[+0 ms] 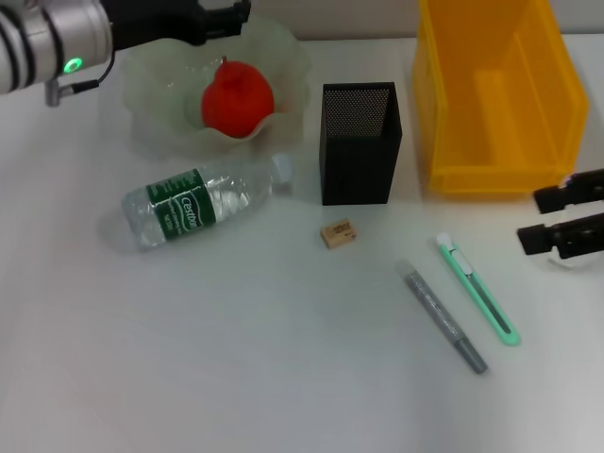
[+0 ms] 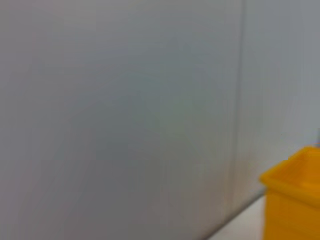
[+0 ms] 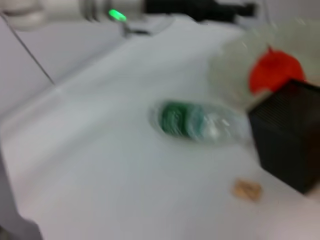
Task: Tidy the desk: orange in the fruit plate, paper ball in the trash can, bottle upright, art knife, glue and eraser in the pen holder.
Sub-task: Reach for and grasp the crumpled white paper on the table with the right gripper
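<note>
The orange [image 1: 237,97] is seen lying in the translucent fruit plate [image 1: 151,80] at the far left of the white table [image 1: 236,359]; the left pincer [image 1: 225,17] is held above the plate's far rim, just beyond the orange, and whether its fingers are apart or together cannot be told. The bottle [image 1: 198,203] is found on its side in front of the plate, its cap pointed toward the black mesh pen holder [image 1: 359,142]; the pen holder is stood upright between the plate and the yellow trash can [image 1: 495,94]. The eraser [image 1: 338,233] is placed just in front of the pen holder; the grey glue stick [image 1: 445,317] and the green art knife [image 1: 478,289] are laid side by side, further to the right and apart from each other. The right pincer [image 1: 540,219] is kept at the right edge, near the trash can's front corner, its fingers parted with nothing between them.
</note>
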Controlling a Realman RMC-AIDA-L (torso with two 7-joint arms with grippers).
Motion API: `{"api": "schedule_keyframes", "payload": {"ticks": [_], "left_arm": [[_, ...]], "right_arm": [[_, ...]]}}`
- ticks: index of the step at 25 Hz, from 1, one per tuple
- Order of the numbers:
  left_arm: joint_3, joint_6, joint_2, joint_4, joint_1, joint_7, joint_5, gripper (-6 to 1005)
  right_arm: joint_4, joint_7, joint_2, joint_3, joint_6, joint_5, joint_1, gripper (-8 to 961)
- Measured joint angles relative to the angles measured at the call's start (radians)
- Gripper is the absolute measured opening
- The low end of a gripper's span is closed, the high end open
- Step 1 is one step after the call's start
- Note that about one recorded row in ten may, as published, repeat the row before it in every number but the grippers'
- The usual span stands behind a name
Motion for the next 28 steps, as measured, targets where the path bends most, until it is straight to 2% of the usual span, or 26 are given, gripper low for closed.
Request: {"api": "schedule_keyframes", "payload": {"ticks": [2,3,4,5,6,7,8,13,15,19,20,22,23,25,28], "left_arm": [[0.000,0.037,0.001,0.010,0.014,0.000,-0.005,758],[-0.001,0.149,0.005,0.048,0.056,0.002,-0.011,774],[-0.001,0.149,0.005,0.048,0.056,0.002,-0.011,791],[-0.001,0.149,0.005,0.048,0.056,0.002,-0.011,808],[-0.001,0.209,0.005,0.071,0.078,0.007,-0.012,824],[-0.001,0.329,0.004,0.121,0.132,0.032,-0.016,840],[0.000,0.370,0.003,0.137,0.151,0.044,-0.018,857],[0.003,0.590,0.011,0.186,0.227,0.072,-0.020,856],[0.000,0.706,0.025,0.188,0.249,0.086,-0.020,856],[0.000,0.752,0.034,0.186,0.258,0.090,-0.019,857],[-0.001,0.801,0.045,0.179,0.267,0.092,-0.013,857],[-0.001,0.801,0.045,0.179,0.267,0.092,-0.013,857],[0.000,0.833,0.057,0.169,0.278,0.085,0.011,857],[0.000,0.842,0.066,0.166,0.285,0.074,0.033,856],[-0.001,0.838,0.068,0.165,0.290,0.067,0.050,856]], "right_arm": [[-0.038,0.041,-0.001,-0.018,-0.010,-0.039,0.009,772],[-0.097,0.115,-0.002,-0.061,-0.027,-0.117,0.029,772],[-0.097,0.115,-0.002,-0.061,-0.027,-0.117,0.029,772],[-0.136,0.185,-0.003,-0.113,-0.044,-0.191,0.053,772],[-0.136,0.185,-0.003,-0.113,-0.044,-0.191,0.053,772],[-0.147,0.213,-0.004,-0.135,-0.049,-0.221,0.064,772],[-0.154,0.249,-0.005,-0.167,-0.055,-0.261,0.080,772],[-0.164,0.402,-0.007,-0.294,-0.048,-0.452,0.134,772],[-0.164,0.468,0.007,-0.374,-0.016,-0.588,0.152,772],[-0.151,0.514,0.012,-0.439,0.036,-0.648,0.153,772],[-0.145,0.523,0.014,-0.450,0.054,-0.651,0.152,772],[-0.121,0.535,0.015,-0.458,0.088,-0.651,0.150,772],[-0.092,0.542,0.015,-0.461,0.116,-0.651,0.148,772],[-0.062,0.546,0.016,-0.462,0.148,-0.651,0.146,772],[-0.007,0.551,0.017,-0.463,0.216,-0.651,0.140,772]]}}
